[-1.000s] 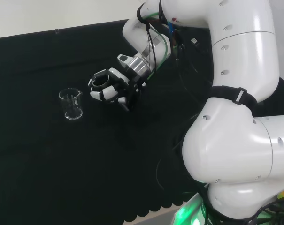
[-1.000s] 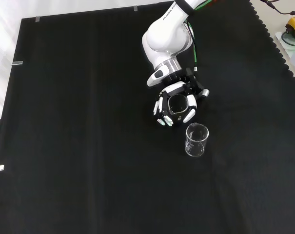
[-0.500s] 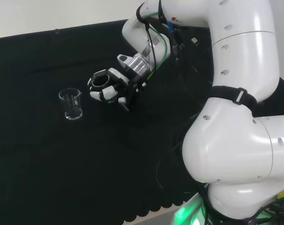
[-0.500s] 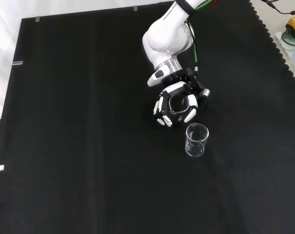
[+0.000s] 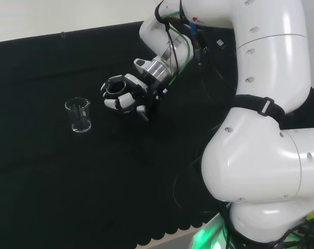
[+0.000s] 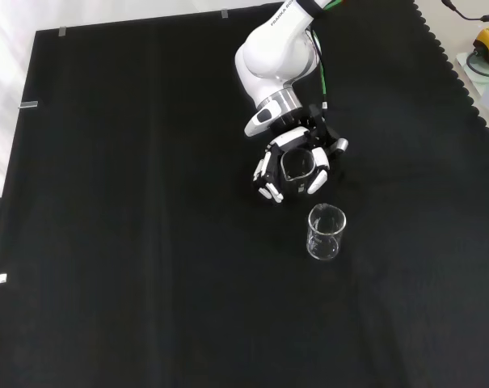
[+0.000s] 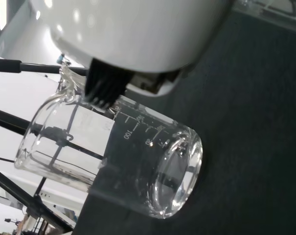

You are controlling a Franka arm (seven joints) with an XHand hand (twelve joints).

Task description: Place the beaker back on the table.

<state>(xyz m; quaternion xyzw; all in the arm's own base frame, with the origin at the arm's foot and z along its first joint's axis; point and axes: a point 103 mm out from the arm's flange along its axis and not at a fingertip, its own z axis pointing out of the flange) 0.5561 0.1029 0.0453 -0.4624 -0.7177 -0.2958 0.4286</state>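
A clear glass beaker (image 5: 79, 115) stands upright on the black cloth, left of the hand in the head view. In the front view the beaker (image 6: 326, 232) stands just below the hand (image 6: 293, 167), with a small gap of cloth between them. The hand (image 5: 123, 94) hangs above the cloth, its fingers curved round a second clear glass beaker, which it holds. The wrist view has the held beaker (image 7: 113, 156) close, its graduation marks showing, beneath a blurred white part of the hand (image 7: 133, 34).
The arm's big white links (image 5: 260, 145) take up the right of the head view. Dark cables (image 5: 198, 57) trail along the forearm. Black cloth (image 6: 131, 242) spreads wide on all sides of the standing beaker. Small things sit off the cloth's top right corner (image 6: 486, 44) in the front view.
The hand has drawn a little away from the standing beaker, to the right and up in the head view, higher in the front view. The standing beaker has stayed put.
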